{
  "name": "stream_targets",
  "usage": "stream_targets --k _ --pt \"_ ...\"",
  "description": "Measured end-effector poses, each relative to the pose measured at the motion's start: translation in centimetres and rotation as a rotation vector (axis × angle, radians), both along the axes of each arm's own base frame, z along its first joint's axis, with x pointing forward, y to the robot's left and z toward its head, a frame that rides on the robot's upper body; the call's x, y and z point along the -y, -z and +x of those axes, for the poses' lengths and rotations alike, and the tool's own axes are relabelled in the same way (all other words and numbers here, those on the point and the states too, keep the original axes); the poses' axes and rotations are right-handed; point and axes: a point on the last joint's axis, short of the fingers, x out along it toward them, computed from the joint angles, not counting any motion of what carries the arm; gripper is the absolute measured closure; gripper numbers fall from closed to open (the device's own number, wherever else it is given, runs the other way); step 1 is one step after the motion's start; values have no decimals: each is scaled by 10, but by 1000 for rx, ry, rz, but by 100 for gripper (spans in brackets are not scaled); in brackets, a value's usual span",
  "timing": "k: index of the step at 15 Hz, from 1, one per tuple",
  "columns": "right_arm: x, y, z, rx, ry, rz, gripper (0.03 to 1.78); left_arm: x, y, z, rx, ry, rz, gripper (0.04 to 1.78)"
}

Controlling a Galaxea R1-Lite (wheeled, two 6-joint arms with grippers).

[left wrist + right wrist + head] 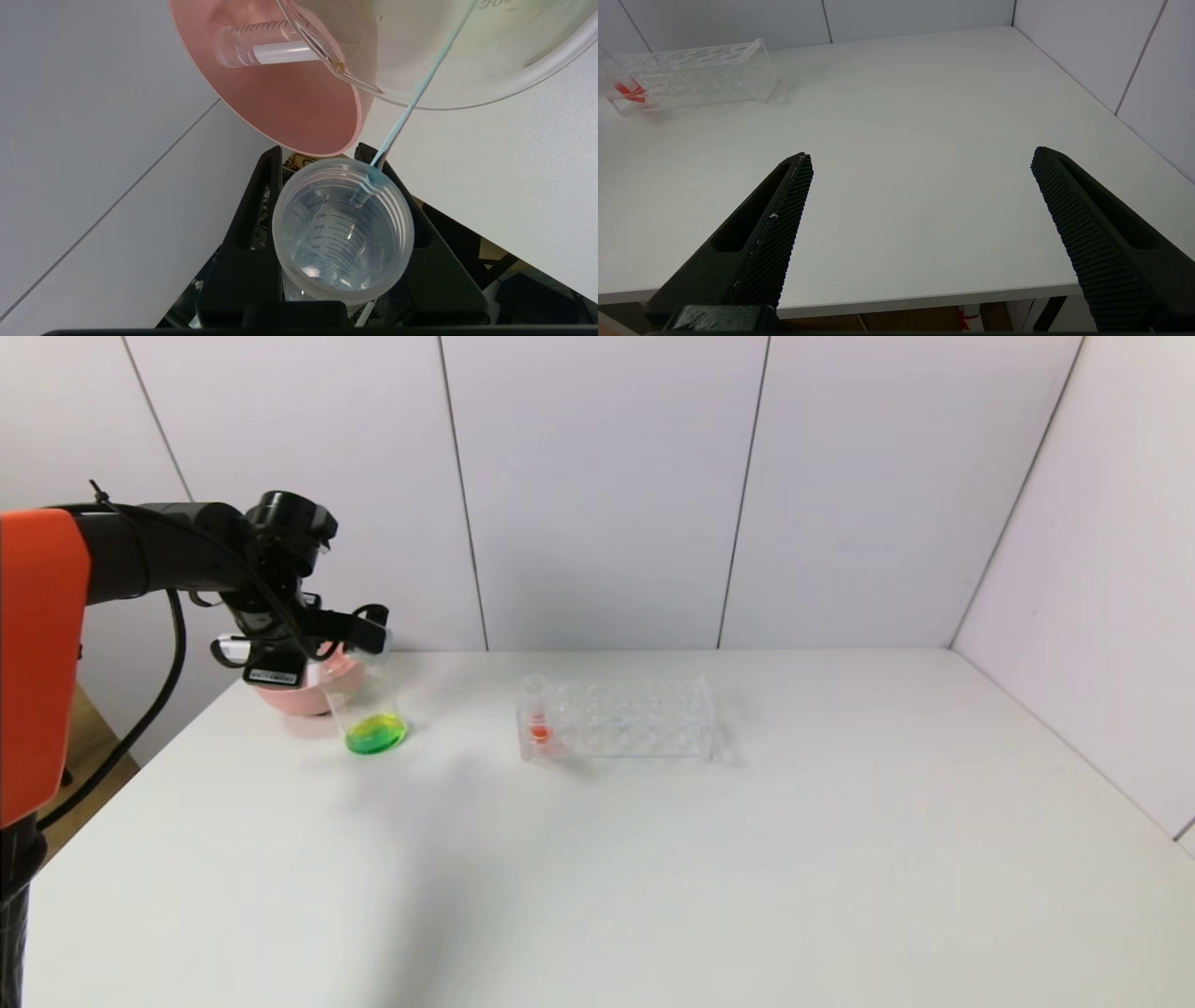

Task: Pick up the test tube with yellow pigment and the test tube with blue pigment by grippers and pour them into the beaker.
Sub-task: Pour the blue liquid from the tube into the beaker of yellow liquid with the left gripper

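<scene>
- Progress looks late: the beaker (366, 707) on the far left of the table (653, 859) already holds green liquid, which you can read as yellow and blue mixed, so I judge both pours nearly done.
- Your left pincer (336, 233), raised over the beaker's rim, is closed on the test tube with blue pigment (343, 231), tipped mouth-down towards the beaker. A thin blue thread runs from the tube's lip into the beaker; the tube itself looks almost drained, clear with printed graduations.
- Behind the beaker and touching or just beside it sits the pink bowl (308, 695). An emptied tube (266, 46) with a whitish patch lies inside it; I take this for the test tube with yellow pigment, already poured and discarded.
- What is left, by my reading: let the last blue run out, then put the tube away.
- Near the table's middle, the clear rack (618, 719) stands with only the red-liquid tube (538, 723) at its left end.
- Your right pincer (920, 205) hangs wide open, holding nothing, over the near right edge of the table, well apart from everything.
</scene>
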Motion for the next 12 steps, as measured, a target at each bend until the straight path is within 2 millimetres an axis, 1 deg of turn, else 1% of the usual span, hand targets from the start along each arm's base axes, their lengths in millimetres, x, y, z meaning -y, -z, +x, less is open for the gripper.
stream_targets --k 8,10,12 --pt "0 0 0 0 0 0 10 0 -1 -1 6 -1 -15 127" --pt "0 0 0 0 0 0 10 0 -4 -2 30 -13 -59 127" --pt "0 0 0 0 0 0 10 0 -9 -5 83 -70 -169 127"
